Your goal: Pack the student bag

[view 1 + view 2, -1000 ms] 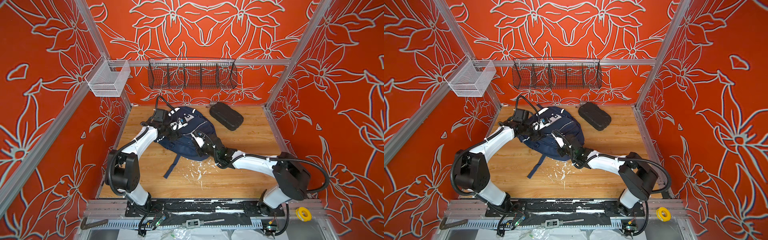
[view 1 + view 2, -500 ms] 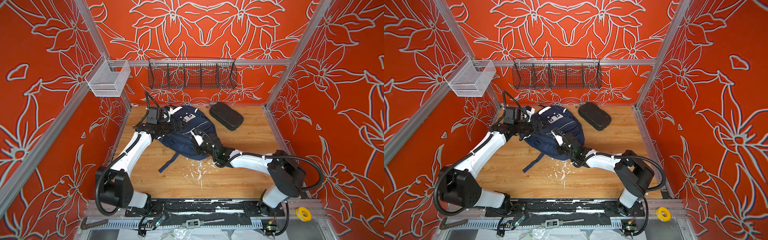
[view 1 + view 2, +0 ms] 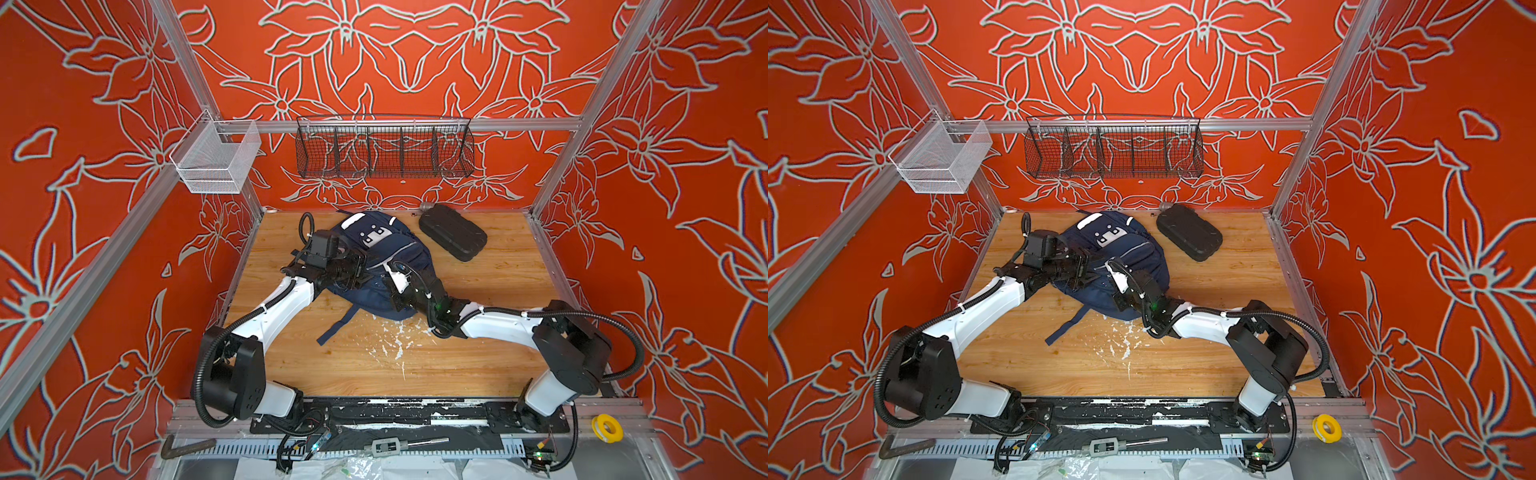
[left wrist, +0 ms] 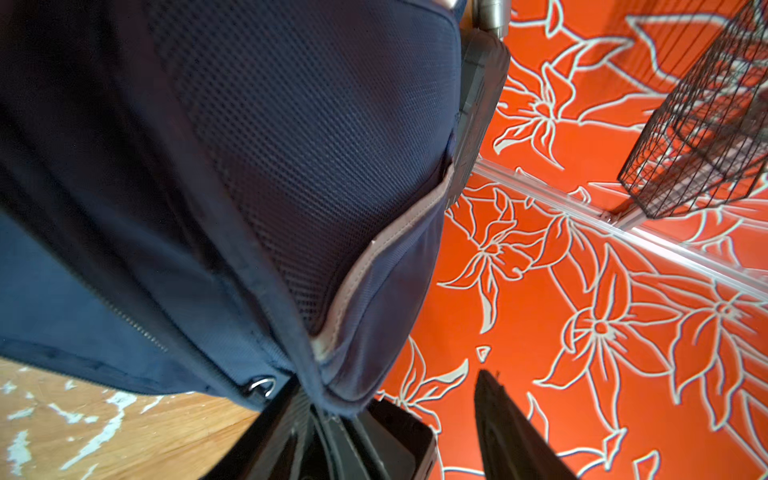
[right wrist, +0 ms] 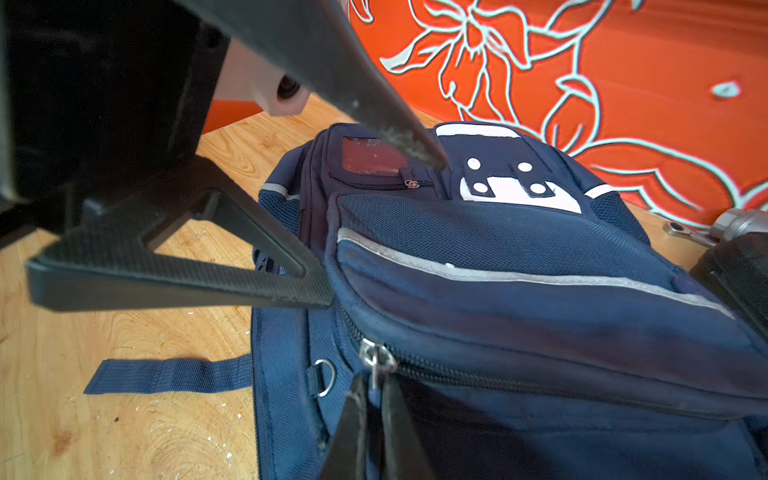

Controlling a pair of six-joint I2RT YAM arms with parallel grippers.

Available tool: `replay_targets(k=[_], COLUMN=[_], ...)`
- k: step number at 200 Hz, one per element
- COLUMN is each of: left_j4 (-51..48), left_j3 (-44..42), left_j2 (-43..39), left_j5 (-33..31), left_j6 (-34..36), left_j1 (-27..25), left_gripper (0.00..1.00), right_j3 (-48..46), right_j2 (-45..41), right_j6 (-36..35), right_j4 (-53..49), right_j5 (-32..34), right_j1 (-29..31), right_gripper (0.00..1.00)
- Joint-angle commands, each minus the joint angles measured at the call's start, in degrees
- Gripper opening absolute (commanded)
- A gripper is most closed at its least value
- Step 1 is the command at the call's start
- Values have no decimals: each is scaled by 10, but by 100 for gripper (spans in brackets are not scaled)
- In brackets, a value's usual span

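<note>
Roughly centred toward the back of the wooden table, the navy student bag lies front-up: white dotted patch, thin grey stripe. At its side the left gripper gapes wide; the right gripper pinches the zip pull.

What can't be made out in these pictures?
- Inside the student bag: shown nowhere.
- Behind the black case, a metal object: mostly covered in both top views, cut off in right wrist view.
- Hold of the right gripper on the zipper pull: covered by its wrist in both top views.
</note>
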Motion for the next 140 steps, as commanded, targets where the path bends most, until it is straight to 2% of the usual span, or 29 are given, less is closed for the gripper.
replay_targets(k=[1, 12, 28, 49, 61, 83, 109, 140], left_j4=[34, 7, 18, 31, 17, -19, -66, -251], left_j3=[-24, -23, -30, -22, -7, 19, 43, 108], left_j2=[-21, -24, -11, 25, 44, 68, 77, 72], left_j5=[-25, -44, -45, -21, -4, 28, 79, 99], left_j6=[-75, -68, -71, -63, -43, 4, 67, 232], left_j1=[-11, -12, -11, -7, -1, 17, 46, 75], left_gripper=[63, 61, 51, 20, 0, 0, 0, 0], right_j3=[-8, -6, -5, 3, 9, -12, -36, -12], right_j2=[-3, -4, -6, -5, -6, -19, -44, -44], right_j6=[7, 7, -7, -26, -17, -8, 32, 54], right_j4=[32, 28, 31, 21, 1, 16, 2, -66], right_j5=[-10, -12, -22, -14, 21, 49, 45, 6], right_j1=[-2, -2, -1, 0, 0, -12, -58, -135], right_gripper=[0, 0, 0, 0, 0, 0, 0, 0])
